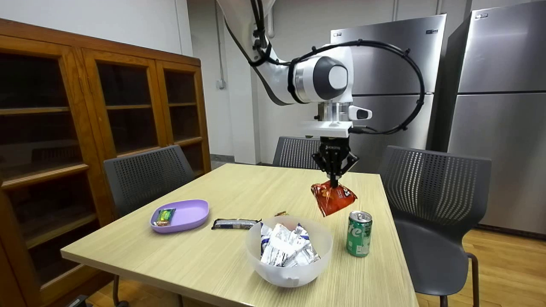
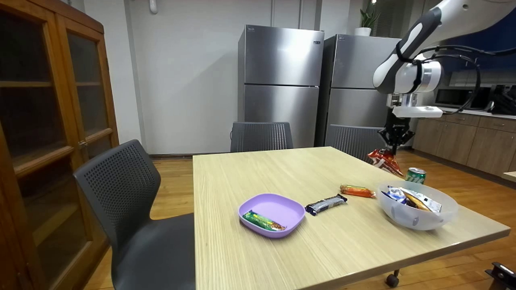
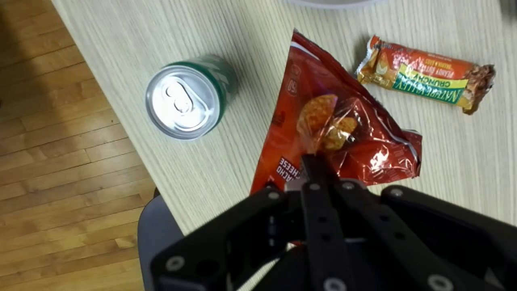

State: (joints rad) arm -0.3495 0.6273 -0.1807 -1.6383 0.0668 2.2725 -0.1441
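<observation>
In an exterior view, the gripper pinches a red bag beyond a bowl of silvery packets; right of the bowl stands a green can, left of it lie a dark bar and, farther out, a purple tray.

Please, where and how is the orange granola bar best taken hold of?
Probably across the middle of the granola bar, from above, fingers against its long edges: it lies flat, long and narrow. They must first release the red bag.
</observation>
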